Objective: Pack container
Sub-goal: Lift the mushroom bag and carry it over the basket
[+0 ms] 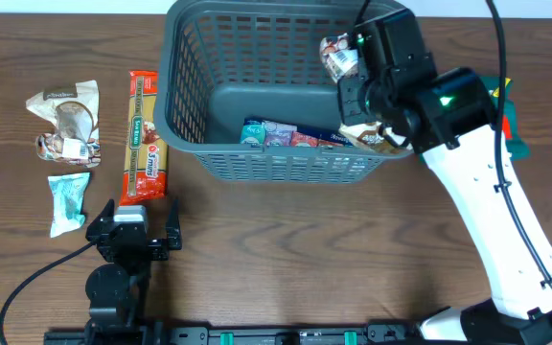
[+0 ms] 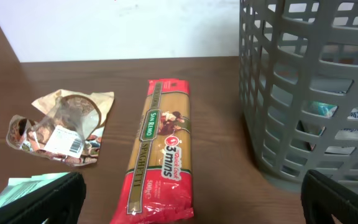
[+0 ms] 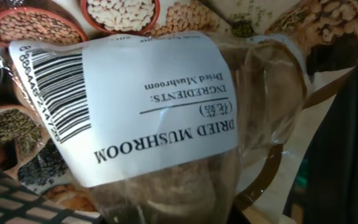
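The dark grey slotted container (image 1: 185,86) stands at the back centre of the table and also shows in the left wrist view (image 2: 303,93). Packets (image 1: 281,132) lie on its floor. My right gripper (image 1: 353,59) is over the container's right side, shut on a dried mushroom packet (image 1: 336,53), which fills the right wrist view (image 3: 160,99). My left gripper (image 1: 134,228) is open and empty, low near the front left, just in front of a long spaghetti packet (image 1: 144,139), with the packet's red end on the table beyond its fingers (image 2: 188,211).
A crumpled clear bean packet (image 1: 65,120) and a pale green packet (image 1: 68,199) lie left of the spaghetti (image 2: 163,155). One end of the held mushroom packet (image 1: 367,137) shows at the container's front right corner. A green and orange object (image 1: 512,120) sits at the right edge.
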Robot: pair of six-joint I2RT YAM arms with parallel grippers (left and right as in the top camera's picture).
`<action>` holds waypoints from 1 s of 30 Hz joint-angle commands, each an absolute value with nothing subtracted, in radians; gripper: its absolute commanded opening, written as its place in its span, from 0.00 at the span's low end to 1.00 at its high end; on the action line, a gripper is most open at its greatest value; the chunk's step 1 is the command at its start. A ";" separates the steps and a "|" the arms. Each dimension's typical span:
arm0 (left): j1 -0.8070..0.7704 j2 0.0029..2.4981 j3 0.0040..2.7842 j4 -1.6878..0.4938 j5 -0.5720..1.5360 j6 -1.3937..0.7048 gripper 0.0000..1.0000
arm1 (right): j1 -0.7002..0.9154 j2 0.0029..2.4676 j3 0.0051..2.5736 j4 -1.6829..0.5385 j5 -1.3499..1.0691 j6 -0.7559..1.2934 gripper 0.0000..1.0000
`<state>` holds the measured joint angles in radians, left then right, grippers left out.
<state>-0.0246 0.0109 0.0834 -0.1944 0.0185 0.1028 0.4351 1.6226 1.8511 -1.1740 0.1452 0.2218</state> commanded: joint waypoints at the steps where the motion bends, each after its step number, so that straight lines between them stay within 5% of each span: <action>1: -0.029 0.004 0.067 -0.223 0.010 0.109 0.99 | 0.408 1.631 1.868 -1.167 0.104 0.182 0.01; 30: -0.029 0.004 0.067 -0.223 0.010 0.109 0.99 | 0.260 1.999 2.199 -1.317 -0.072 0.083 0.01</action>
